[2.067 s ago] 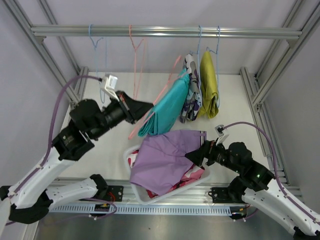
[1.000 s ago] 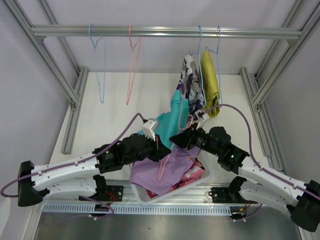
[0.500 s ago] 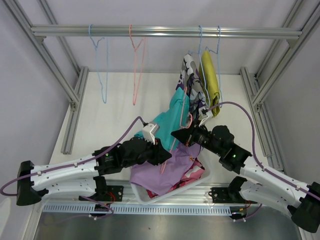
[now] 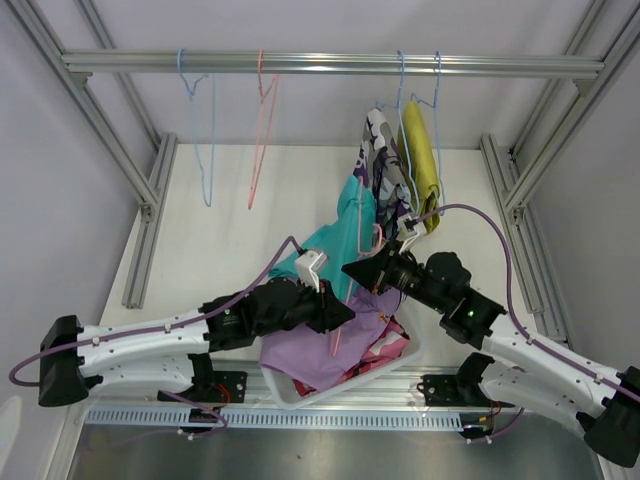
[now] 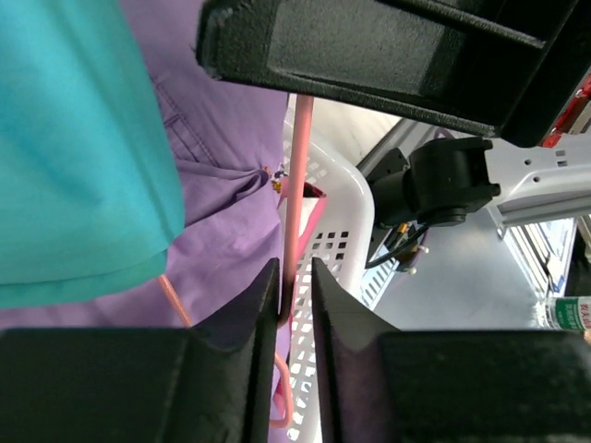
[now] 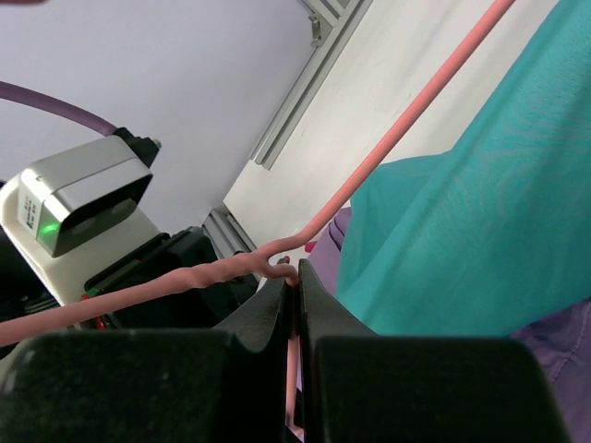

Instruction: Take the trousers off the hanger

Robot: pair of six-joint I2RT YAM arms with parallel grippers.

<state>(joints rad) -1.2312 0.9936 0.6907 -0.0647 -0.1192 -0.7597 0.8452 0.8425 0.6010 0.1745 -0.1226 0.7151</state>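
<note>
Teal trousers (image 4: 335, 235) (image 5: 74, 138) (image 6: 480, 212) hang on a pink hanger (image 4: 336, 340) (image 5: 297, 166) (image 6: 388, 138) held low over the basket. My right gripper (image 4: 350, 270) (image 6: 296, 277) is shut on that hanger just below its twisted neck. My left gripper (image 4: 345, 312) (image 5: 295, 277) is open, its jaws a little apart with the hanger's wire running loosely between them. Camouflage trousers (image 4: 380, 160) and mustard trousers (image 4: 420, 165) hang on blue hangers from the rail (image 4: 330, 63). Lilac trousers (image 4: 310, 360) (image 5: 222, 148) and red-and-white ones (image 4: 385, 350) lie in the basket.
The white basket (image 4: 290, 395) (image 5: 342, 231) sits at the near edge between the arm bases. An empty blue hanger (image 4: 200, 140) and an empty pink hanger (image 4: 262, 130) hang at the left of the rail. Metal frame posts (image 4: 150, 190) flank the table.
My right gripper has shut on the pink hanger. My left gripper has let its jaws part round the wire and slid slightly right. The empty hangers on the rail swing a little.
</note>
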